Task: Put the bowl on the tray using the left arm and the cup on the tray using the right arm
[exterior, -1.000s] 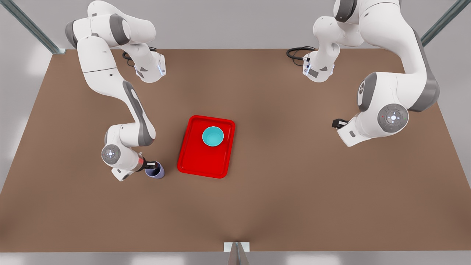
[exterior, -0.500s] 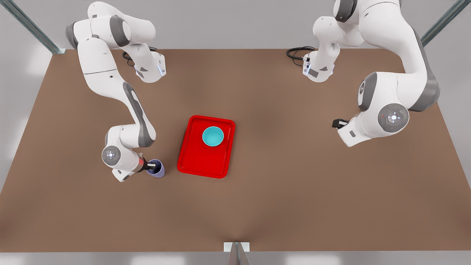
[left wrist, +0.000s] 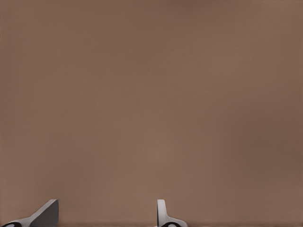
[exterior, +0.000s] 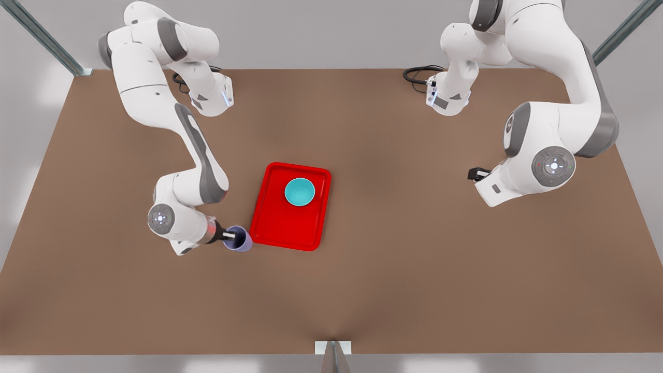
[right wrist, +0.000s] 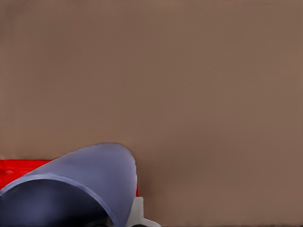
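One job is done: the bowl (exterior: 299, 191) sits on the tray (exterior: 273, 228). The right gripper (exterior: 231, 237) grips the cup (exterior: 239, 240) just beside the tray. The left gripper (exterior: 474, 173) waits far off, fingers (left wrist: 46, 213) apart.

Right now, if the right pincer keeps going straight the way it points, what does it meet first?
The right pincer, shut on the cup, points toward the front view's right. The tray rim comes first; the cup would reach it before the fingers. Height is unclear, so it may clear the low rim.
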You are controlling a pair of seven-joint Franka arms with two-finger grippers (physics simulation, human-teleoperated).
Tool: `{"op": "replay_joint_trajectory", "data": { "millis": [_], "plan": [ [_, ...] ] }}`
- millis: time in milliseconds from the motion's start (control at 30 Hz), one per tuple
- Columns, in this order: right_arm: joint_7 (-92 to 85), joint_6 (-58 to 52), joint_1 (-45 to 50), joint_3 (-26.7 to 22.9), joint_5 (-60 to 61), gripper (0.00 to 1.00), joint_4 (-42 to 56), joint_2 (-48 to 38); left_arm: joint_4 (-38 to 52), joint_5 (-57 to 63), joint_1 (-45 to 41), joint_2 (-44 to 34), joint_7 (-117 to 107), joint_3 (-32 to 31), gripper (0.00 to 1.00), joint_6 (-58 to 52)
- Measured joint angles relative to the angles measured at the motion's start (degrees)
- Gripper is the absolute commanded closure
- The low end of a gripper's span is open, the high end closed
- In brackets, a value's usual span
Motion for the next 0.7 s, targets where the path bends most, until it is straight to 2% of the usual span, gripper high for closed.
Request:
{"op": "replay_joint_trajectory", "data": {
  "millis": [100,267,567,600,633,667,700],
  "plan": [
    [5.5,-1.4,2.6,2.6,-0.2,0.79,0.8,0.2,0.0,0.0,0.0,0.0,0.0,0.0,0.00,0.2],
    [9.7,-0.8,8.6,2.4,-1.5,0.79,-2.9,0.5,0.0,0.0,0.0,0.1,0.0,0.0,0.00,0.4],
    [9.8,4.8,10.0,2.1,-3.3,0.79,-4.8,2.5,0.0,0.0,0.0,0.2,0.0,0.0,0.00,0.4],
    [9.8,6.8,10.1,2.1,-4.5,0.66,-6.1,2.4,0.0,0.0,0.0,0.2,0.0,0.0,0.00,0.4],
    [10.0,6.9,10.1,2.1,-5.1,0.47,-6.3,2.3,0.0,0.0,0.0,0.3,0.0,0.1,0.00,0.4],
    [10.1,6.8,10.1,2.1,-5.4,0.11,-6.3,2.3,0.0,0.0,0.0,0.4,0.1,0.0,0.00,0.4],
    [10.4,6.8,10.1,2.1,-5.5,0.08,-6.3,2.3,0.0,0.0,0.0,0.4,0.1,0.0,0.00,0.4]
  ]
}}
